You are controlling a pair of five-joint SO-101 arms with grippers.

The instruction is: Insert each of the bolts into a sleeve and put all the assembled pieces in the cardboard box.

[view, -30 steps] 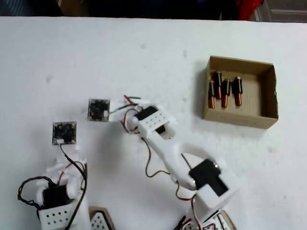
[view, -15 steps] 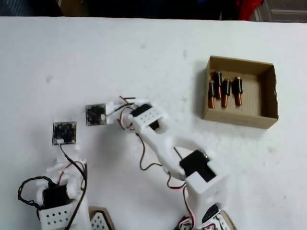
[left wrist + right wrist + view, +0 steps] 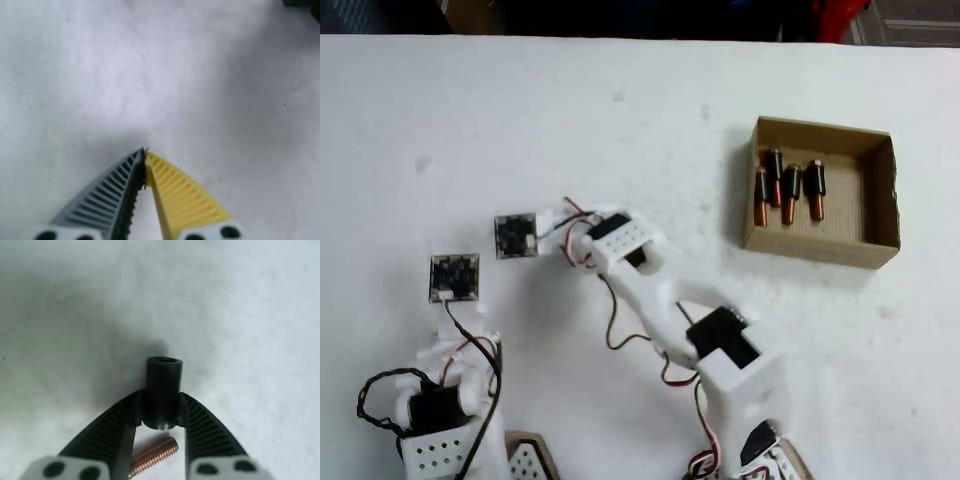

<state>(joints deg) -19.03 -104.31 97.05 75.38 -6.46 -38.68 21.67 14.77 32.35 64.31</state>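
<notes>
My right gripper (image 3: 162, 395) is shut on a short black sleeve (image 3: 164, 376), held upright with its open end up, just over the white table. A copper threaded bolt (image 3: 152, 454) lies on the table beneath the fingers. In the high view the right arm (image 3: 645, 270) stretches to the table's middle left, well left of the cardboard box (image 3: 876, 200). Several assembled pieces (image 3: 787, 188), black sleeves on copper bolts, lie in the box's left half. My left gripper (image 3: 145, 151) is shut on nothing above bare table; its arm (image 3: 450, 400) sits at the near left.
The white table (image 3: 650, 110) stretches wide behind and between the arms. The box stands at the right, open side up. Loose wires (image 3: 620, 335) hang along the right arm.
The right arm has drawn slightly left and toward the far edge, its elbow shifting left. The left arm has kept still.
</notes>
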